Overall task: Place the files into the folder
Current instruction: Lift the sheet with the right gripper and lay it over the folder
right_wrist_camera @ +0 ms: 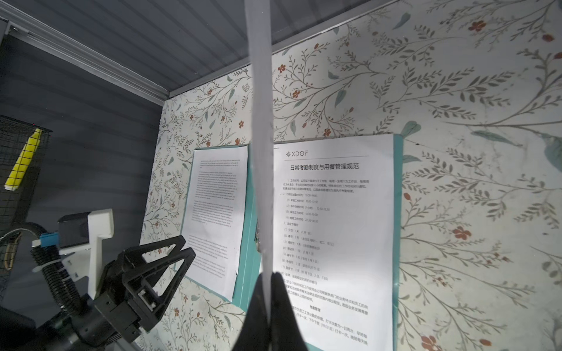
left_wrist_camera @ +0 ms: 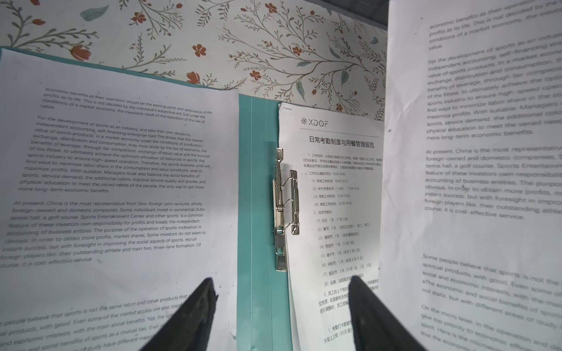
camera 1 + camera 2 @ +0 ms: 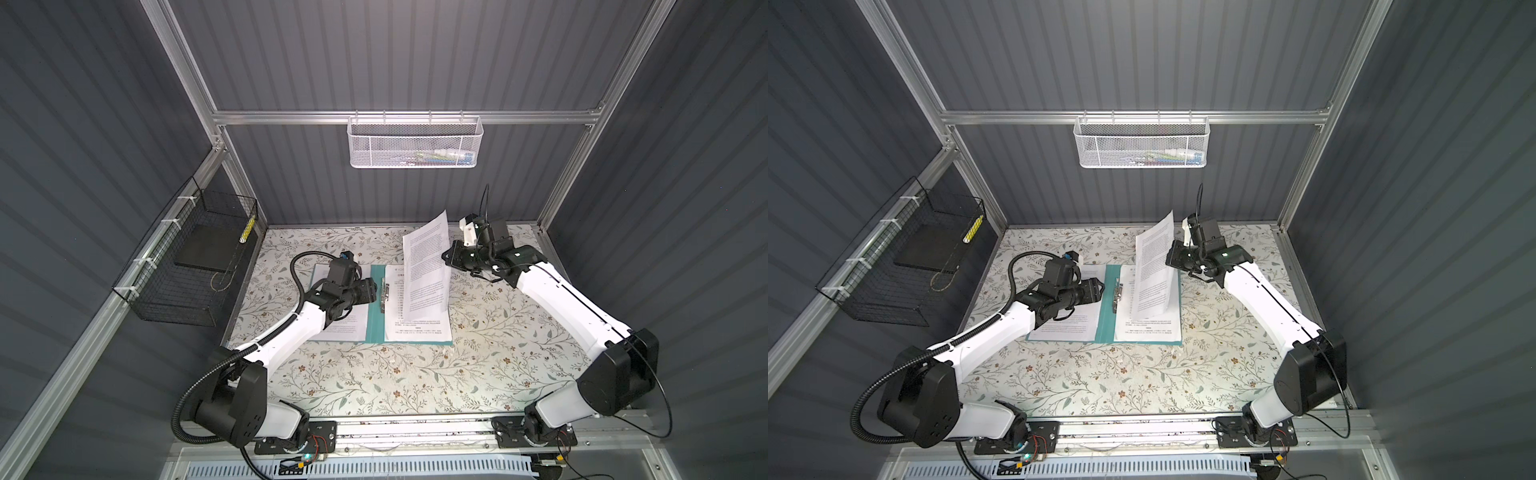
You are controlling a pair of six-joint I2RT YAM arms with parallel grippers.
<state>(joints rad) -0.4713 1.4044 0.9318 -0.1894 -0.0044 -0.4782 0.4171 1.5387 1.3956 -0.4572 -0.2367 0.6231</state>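
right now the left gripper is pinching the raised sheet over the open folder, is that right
No: it is the right gripper that pinches the raised sheet over the open folder; the right wrist view shows it shut on the paper's edge.

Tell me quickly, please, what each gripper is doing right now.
Left gripper: open, holding nothing, over the folder.
Right gripper: shut on a raised paper sheet.

In both top views I found the left arm (image 3: 299, 324) covering much of the left sheet (image 3: 345, 330). The raised sheet (image 3: 426, 266) hid part of the titled sheet (image 3: 417, 330). Print there was too small to read. Basket (image 3: 415, 145) contents were indistinct. In the left wrist view the raised sheet ran off frame, its text blurred.
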